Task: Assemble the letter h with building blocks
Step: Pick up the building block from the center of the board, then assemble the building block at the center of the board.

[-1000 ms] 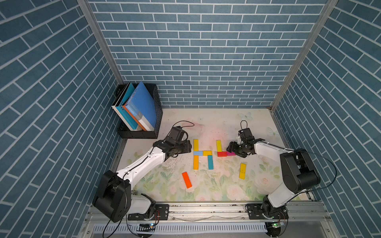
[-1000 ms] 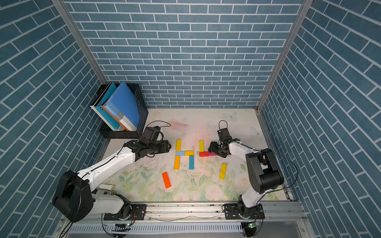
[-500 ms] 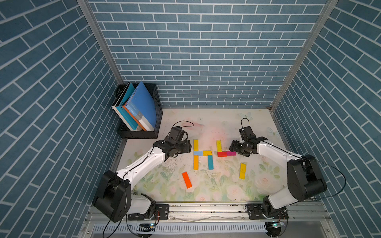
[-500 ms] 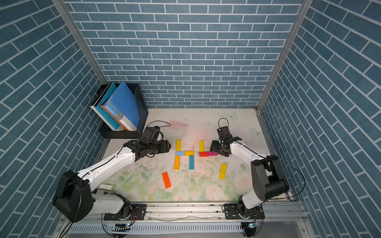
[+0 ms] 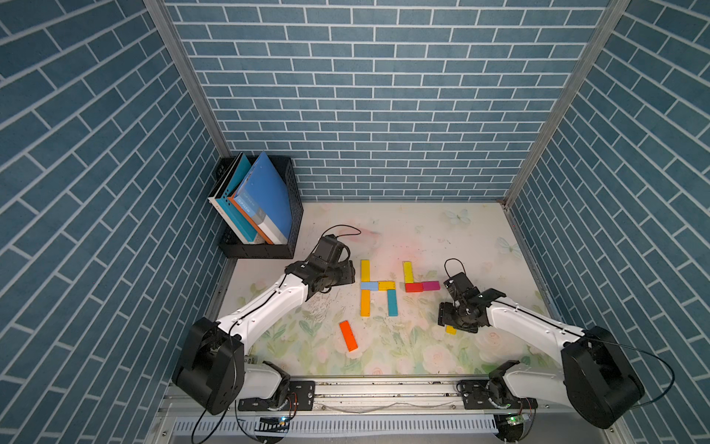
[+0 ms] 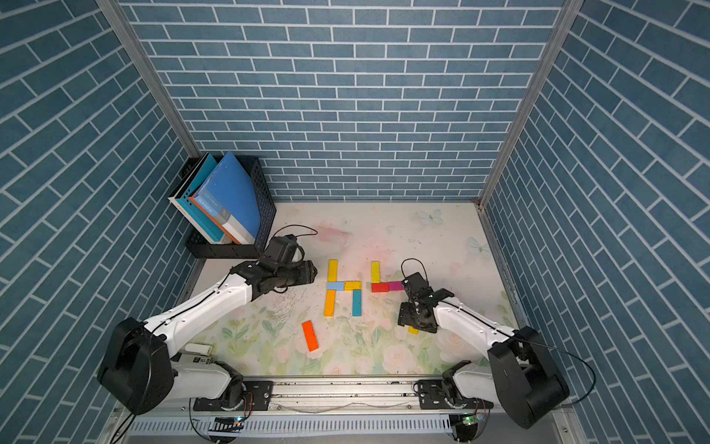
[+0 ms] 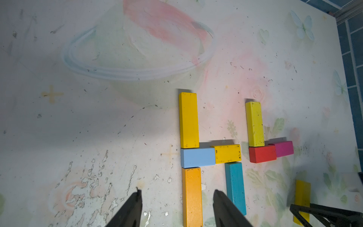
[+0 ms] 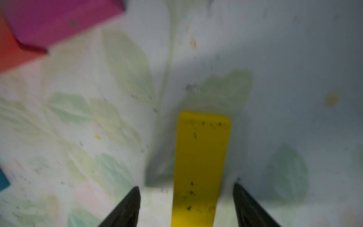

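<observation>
Right hand (image 8: 186, 186) hangs spread wide astride the loose yellow block (image 8: 202, 153)

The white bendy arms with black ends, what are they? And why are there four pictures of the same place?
Those are a robot's left arm and right arm, fixed at the near edge of a flowery table. Each ends in a gripper: two black fingers that pinch. Two pictures look down from a camera overhead, nearly the same view. The other two come from little cameras on the wrists, so you see the fingers close up. Five blocks already make a letter h, three more blocks, yellow, red and magenta, sit beside it, and an orange block lies alone. The right gripper is open with a yellow block between its fingers, not pinched. The left gripper is open and empty. Blue books stand in a black rack.
</observation>
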